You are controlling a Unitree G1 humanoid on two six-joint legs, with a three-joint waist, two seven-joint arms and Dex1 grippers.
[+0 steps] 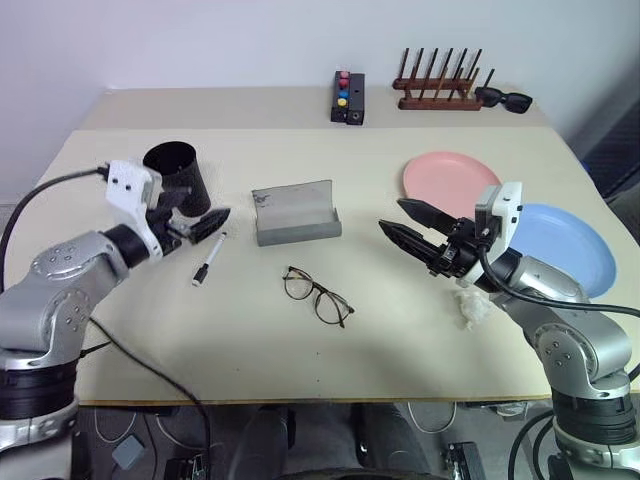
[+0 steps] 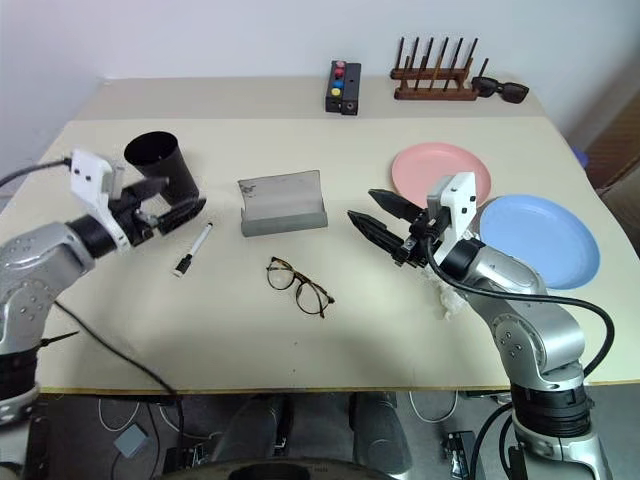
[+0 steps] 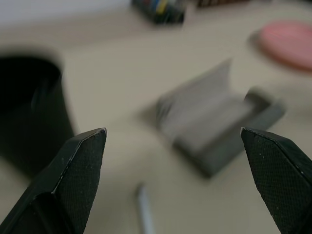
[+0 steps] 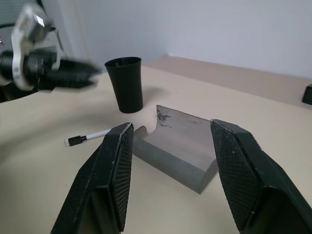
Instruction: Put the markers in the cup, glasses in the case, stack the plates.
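- Beige surface (image 1: 300, 350) carrying everything, bare along its near edge.
- Light blue plate (image 1: 572, 247) by the right edge, flat; pink plate (image 1: 448, 177) just beside it toward the far edge, rims close, not stacked.
- Right pincer (image 1: 401, 219) hovering above the surface near the pink plate, pointing toward the case, jaws moderately apart, nothing between them.
- Left pincer (image 1: 208, 224) near the left edge, just in front of the cup and over the marker's far end, jaws spread wide in the left wrist view, holding nothing.
- Grey case (image 1: 295, 213) around mid-surface, lid open and upright, empty.
- Black cup (image 1: 178, 175) upright near the far-left corner.
- Wooden rack (image 1: 437, 84) at the far edge, black sunglasses (image 1: 503, 98) beside it, small black box (image 1: 348, 98) with coloured buttons to its left.
- Glasses (image 1: 317, 295) lying folded in front of the case, apart from it.
- Crumpled white scrap (image 1: 471, 305) under the right arm.
- 1 white marker (image 1: 208, 258) with black cap lying flat between cup and glasses, outside the cup.
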